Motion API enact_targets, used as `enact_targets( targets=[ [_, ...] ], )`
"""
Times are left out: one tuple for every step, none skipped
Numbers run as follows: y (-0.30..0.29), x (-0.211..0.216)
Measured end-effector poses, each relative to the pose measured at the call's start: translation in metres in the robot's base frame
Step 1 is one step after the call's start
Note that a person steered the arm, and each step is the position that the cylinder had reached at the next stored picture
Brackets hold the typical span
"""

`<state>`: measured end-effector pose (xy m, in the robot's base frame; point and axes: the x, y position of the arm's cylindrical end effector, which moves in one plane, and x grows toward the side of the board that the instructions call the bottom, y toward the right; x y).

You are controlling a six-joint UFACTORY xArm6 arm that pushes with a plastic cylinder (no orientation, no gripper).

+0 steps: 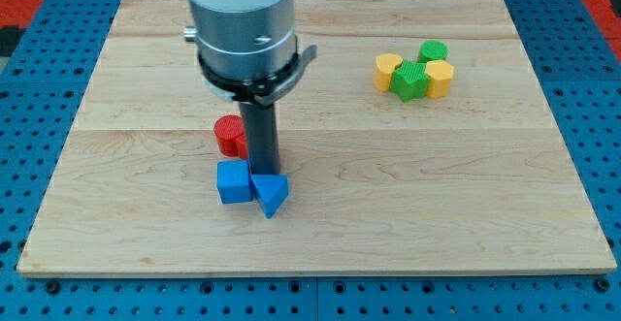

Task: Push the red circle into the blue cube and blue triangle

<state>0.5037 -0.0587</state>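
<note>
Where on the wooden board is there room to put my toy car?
Bare wood runs along the board at the view's bottom right, below the yellow and green blocks. It is crowded where my tip meets the red circle, blue cube and blue triangle.

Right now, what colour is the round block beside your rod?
Red: the red circle, in the camera view.
</note>
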Motion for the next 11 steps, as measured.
enact_targets(
  targets=[
    [0.031, -0.009],
    [0.038, -0.04],
    [0.022, -0.068],
    [0.009, -0.093],
    [-0.033, -0.099],
    [-0.071, -0.079],
    [-0.053, -0.047],
    [-0.034, -0.027],
    [-0.034, -0.056],
    [-0.005, -0.074],
    [0.013, -0.036]
  ],
)
